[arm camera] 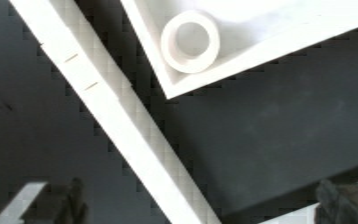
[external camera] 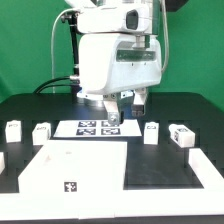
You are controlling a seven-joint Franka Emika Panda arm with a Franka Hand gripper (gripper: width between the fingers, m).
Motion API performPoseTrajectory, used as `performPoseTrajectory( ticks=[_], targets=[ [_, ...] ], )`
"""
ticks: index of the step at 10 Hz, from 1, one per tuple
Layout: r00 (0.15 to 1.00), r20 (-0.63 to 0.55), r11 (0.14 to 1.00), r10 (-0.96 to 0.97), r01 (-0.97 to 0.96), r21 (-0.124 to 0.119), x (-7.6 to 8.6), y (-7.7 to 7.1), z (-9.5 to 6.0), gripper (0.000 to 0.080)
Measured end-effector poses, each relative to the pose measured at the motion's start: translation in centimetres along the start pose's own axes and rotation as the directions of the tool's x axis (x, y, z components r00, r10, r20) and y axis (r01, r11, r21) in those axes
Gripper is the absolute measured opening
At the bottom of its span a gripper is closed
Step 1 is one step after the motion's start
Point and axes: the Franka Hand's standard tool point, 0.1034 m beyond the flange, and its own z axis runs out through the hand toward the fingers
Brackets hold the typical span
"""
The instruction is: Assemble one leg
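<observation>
Ext view, near to far. White panel (external camera: 75, 165) lower left, tag on front edge. Behind it, row of legs mid-frame: far-left leg (external camera: 13, 130), inner-left leg (external camera: 41, 131), inner-right leg (external camera: 150, 132), far-right leg (external camera: 181, 134). All on table (external camera: 170, 165), none held. My gripper (external camera: 113, 116) at centre, over marker board (external camera: 90, 128). Wrist view: my jaws wide apart, empty; corner socket (arm camera: 190, 42) of panel in sight.

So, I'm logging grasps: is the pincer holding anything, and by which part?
Nothing: the pincer is open and empty; the small white blocky legs lie on the black table.
</observation>
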Motion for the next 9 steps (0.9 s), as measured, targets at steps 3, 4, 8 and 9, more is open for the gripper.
performPoseTrajectory(
  ticks=[3,4,8,9],
  targets=[
    [1.000,0.000,1.000,0.000,0.000,0.000,-0.02,0.01,0.00,0.0650],
    [1.000,0.000,1.000,0.001,-0.001,0.000,-0.02,0.00,0.01,0.0650],
    [1.000,0.000,1.000,0.001,-0.001,0.000,-0.02,0.00,0.01,0.0650],
    [1.000,0.001,1.000,0.001,-0.001,0.002,-0.06,-0.09,0.07,0.0650]
  ],
)
